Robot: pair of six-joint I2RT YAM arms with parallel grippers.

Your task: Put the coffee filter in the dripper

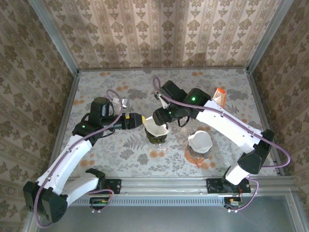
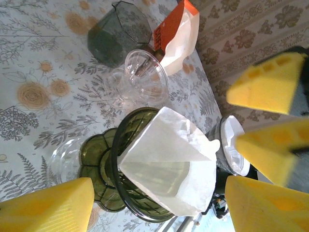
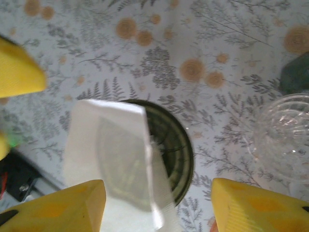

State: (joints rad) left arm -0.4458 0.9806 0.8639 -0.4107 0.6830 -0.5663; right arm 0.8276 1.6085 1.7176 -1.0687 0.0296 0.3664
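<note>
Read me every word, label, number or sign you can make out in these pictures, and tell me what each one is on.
Orange-and-white packet: dark print on its orange band, too blurred to read.
White paper filter: no print visible.
Green dripper: no print visible.
No text in these pictures can be read.

Bright diffuse light, faint shadows; right wrist view soft, fingers (image 3: 53, 205) blurred

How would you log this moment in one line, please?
white paper coffee filter: resting tilted in dark green glass dripper | left gripper: open | right gripper: open
</note>
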